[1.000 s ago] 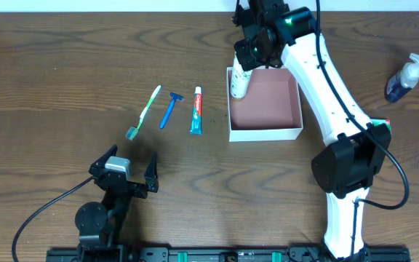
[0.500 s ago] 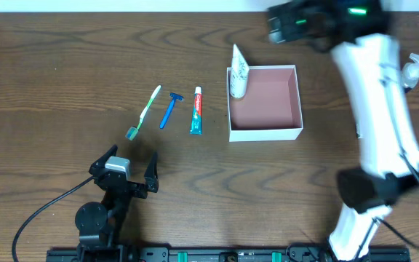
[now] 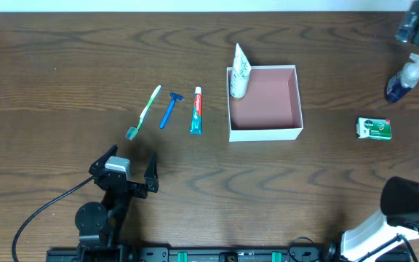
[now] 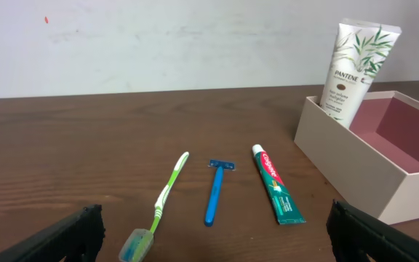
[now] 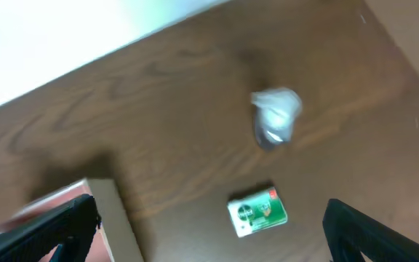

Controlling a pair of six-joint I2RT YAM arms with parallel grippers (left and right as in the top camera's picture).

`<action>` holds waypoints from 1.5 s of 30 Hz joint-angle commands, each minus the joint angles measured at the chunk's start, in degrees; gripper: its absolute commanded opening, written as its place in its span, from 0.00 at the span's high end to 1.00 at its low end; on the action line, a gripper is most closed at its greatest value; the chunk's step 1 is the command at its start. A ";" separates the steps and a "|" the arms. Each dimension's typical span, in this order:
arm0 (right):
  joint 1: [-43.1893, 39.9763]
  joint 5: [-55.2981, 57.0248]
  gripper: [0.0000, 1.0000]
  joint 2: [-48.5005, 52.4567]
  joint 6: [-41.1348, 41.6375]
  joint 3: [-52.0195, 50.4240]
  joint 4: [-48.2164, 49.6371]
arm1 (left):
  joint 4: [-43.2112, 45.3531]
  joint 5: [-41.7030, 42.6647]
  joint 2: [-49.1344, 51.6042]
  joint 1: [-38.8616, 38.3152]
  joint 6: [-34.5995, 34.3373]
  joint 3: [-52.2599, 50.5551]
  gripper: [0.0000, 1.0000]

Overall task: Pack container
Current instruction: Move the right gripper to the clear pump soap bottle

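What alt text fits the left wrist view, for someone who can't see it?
A green toothbrush, a blue razor and a toothpaste tube lie side by side on a brown table. To their right stands a white box with a pink inside, a Pantene tube standing in one corner. The left gripper is open, its fingertips at the bottom corners.

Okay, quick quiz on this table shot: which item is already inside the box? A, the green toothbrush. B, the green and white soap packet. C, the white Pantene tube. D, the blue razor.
C: the white Pantene tube stands in a corner of the container, while the toothbrush, razor and soap packet all lie outside it.
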 commanded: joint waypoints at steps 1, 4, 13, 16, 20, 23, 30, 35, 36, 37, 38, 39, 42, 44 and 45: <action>-5.57 3.13 0.01 0.31 18.23 -4.74 -0.02 | -0.61 0.74 -0.31 0.37 0.15 -1.68 0.02; -9.16 0.92 0.01 0.31 29.81 -8.55 0.42 | -0.61 0.74 -0.31 0.37 0.15 -1.68 0.02; -13.79 -4.85 0.01 0.31 47.82 -15.67 3.06 | -0.61 0.74 -0.31 0.37 0.15 -1.68 0.02; -13.84 -4.85 0.01 0.31 50.38 -18.29 4.15 | -0.61 0.74 -0.31 0.37 0.15 -1.68 0.02; -13.70 -4.85 0.01 0.31 45.86 -21.49 4.37 | -0.61 0.74 -0.31 0.37 0.15 -1.68 0.02; -13.22 -4.83 0.01 0.31 32.70 -23.85 9.07 | -0.61 0.74 -0.31 0.37 0.15 -1.68 0.02; -12.28 3.85 0.01 0.31 9.77 -30.21 19.50 | -0.61 0.74 -0.31 0.37 0.15 -1.68 0.02; -12.15 -9.60 0.04 0.31 -7.61 -34.88 26.01 | -0.61 0.74 -0.31 0.37 0.15 -1.68 0.02; -12.11 -11.93 0.04 0.31 -9.55 -35.52 26.97 | -0.61 0.74 -0.31 0.37 0.15 -1.68 0.02; -12.07 -13.75 0.04 0.31 -11.10 -36.30 28.09 | -0.61 0.74 -0.31 0.37 0.15 -1.68 0.02; -11.98 -14.29 0.03 0.31 -12.09 -36.92 29.00 | -0.61 0.74 -0.31 0.37 0.15 -1.68 0.02; -11.82 -13.97 0.02 0.31 -13.33 -37.77 30.29 | -0.61 0.74 -0.31 0.37 0.15 -1.68 0.02; -11.45 -12.00 0.01 0.31 -16.83 -40.50 33.86 | -0.61 0.74 -0.31 0.37 0.15 -1.68 0.02; -11.45 -9.68 0.01 0.31 -18.56 -43.10 36.61 | -0.61 0.74 -0.31 0.37 0.15 -1.68 0.02; -11.47 -8.98 0.01 0.31 -18.51 -44.11 37.77 | -0.61 0.74 -0.31 0.37 0.15 -1.68 0.02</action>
